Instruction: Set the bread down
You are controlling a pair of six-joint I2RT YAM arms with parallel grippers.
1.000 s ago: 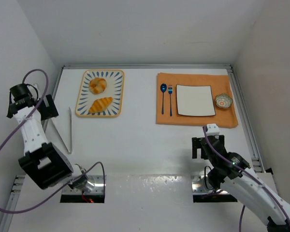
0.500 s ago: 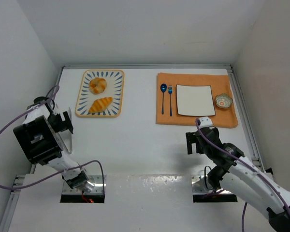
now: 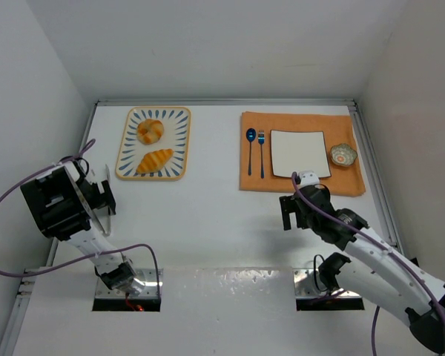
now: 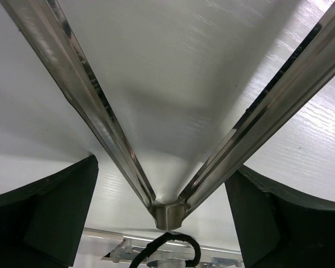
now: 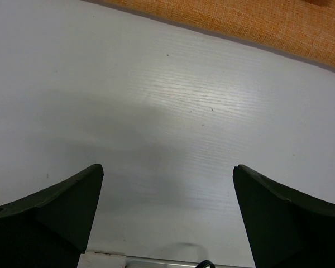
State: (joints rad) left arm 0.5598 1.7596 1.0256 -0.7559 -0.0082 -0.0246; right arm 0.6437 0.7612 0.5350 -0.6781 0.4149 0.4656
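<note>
Left gripper (image 3: 106, 196) hung with its fingers spread wide, one on each side of the shiny tongs (image 4: 109, 134) lying on the table (image 3: 208, 215). Right gripper (image 5: 167, 167) was wide open too, holding nothing, near the orange mat (image 3: 267, 185). The round bun (image 3: 150, 132) and the long loaf (image 3: 154, 160) lay on the striped tray (image 3: 184, 141), apart from both grippers.

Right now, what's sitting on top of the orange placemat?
A blue spoon, blue fork, bare white square plate and small patterned bowl lie on the orange placemat. The cloth beneath them is covered, and the right arm hides a bit of its near edge.
</note>
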